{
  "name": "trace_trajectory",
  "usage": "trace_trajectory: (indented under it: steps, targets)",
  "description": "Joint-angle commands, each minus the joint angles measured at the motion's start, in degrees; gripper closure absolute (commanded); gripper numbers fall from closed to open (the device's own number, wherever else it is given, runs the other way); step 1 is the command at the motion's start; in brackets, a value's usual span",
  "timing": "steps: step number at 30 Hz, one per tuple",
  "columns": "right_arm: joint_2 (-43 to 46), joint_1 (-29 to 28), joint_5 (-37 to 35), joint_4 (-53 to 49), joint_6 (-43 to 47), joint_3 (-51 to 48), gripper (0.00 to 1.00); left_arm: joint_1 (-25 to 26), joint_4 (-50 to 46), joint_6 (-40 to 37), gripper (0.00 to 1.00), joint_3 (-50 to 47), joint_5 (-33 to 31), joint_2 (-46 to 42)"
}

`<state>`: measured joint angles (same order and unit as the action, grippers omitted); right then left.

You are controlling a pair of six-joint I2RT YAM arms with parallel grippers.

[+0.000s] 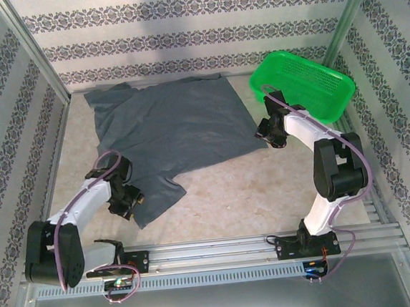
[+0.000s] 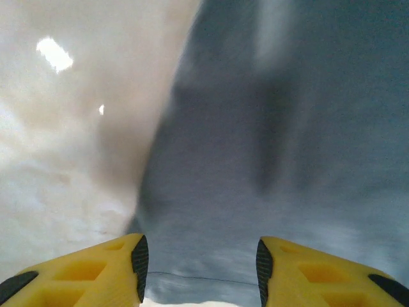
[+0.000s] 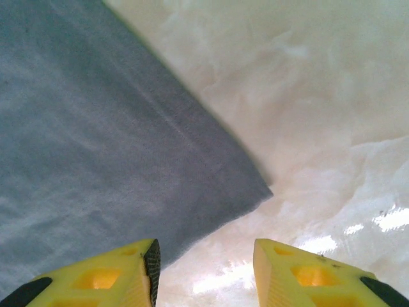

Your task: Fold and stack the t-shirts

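The dark grey t-shirt (image 1: pixel 174 124) lies spread flat on the pale table (image 1: pixel 223 195), just left of the green basket (image 1: pixel 306 80). Its far edge is rumpled, and one sleeve reaches toward the near side, away from the basket.

The right gripper (image 1: pixel 266 132) hangs low just in front of the basket's near-left corner, between the basket and the corner of the shirt nearest the basket. In the right wrist view its jaws (image 3: pixel 204 268) stand apart. The shirt's hemmed corner (image 3: pixel 96 141) lies ahead of the gap between the fingers and bare table (image 3: pixel 319 128) ahead of the right one, and no cloth is between them.

The left gripper (image 1: pixel 130 202) is well apart from the basket, across the shirt from it, down at the near sleeve. In the left wrist view its jaws (image 2: pixel 199 265) are also apart, poised close over the grey cloth (image 2: pixel 268 160). A hem line runs across the gap between the yellow fingers (image 2: pixel 96 275), and nothing is clamped
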<state>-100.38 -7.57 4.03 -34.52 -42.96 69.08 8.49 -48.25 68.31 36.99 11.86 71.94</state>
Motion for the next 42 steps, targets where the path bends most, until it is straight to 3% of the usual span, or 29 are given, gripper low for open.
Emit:
trace_trajectory:
  steps: [1,5,7,10,11,15,28,30,34,42]
  targets:
    - [-2.6,1.2,0.5,-0.9,2.1,1.7,0.55,2.1,2.5,5.1,0.5,-1.8,1.3,3.1]
    - [-5.5,2.0,0.9,-0.9,2.4,3.0,0.54,3.4,7.0,3.7,0.62,-1.2,0.5,11.6]
    - [-6.8,2.0,1.1,-0.8,2.4,3.7,0.54,3.5,7.6,3.4,0.73,0.0,-1.1,14.0]
    - [-8.3,1.8,0.8,-0.8,2.2,4.7,0.54,3.5,4.4,3.6,0.98,2.6,-5.6,13.1]
    - [-8.6,1.8,0.7,-0.8,2.0,4.9,0.54,3.4,2.8,3.7,1.0,3.4,-7.0,12.0]
    - [-9.5,1.6,0.6,-1.1,1.0,5.3,0.55,2.9,-2.9,3.5,1.0,4.9,-11.4,6.4]
    - [-10.2,-0.5,-0.4,-1.7,-3.0,3.5,0.57,1.4,-5.5,1.8,1.0,5.0,-11.7,3.1]
    - [-11.9,-0.8,-0.3,-2.8,-3.3,5.2,0.63,1.0,-5.9,1.7,1.0,4.9,-11.9,2.2]
    - [-11.9,-1.0,-1.8,-3.5,-3.5,6.8,0.97,-0.4,-7.5,0.5,1.0,5.1,-11.9,0.5]
    - [0.4,-2.9,-10.5,-17.9,-1.4,0.6,1.0,-1.7,-14.6,0.3,1.0,5.2,-14.1,-6.0]
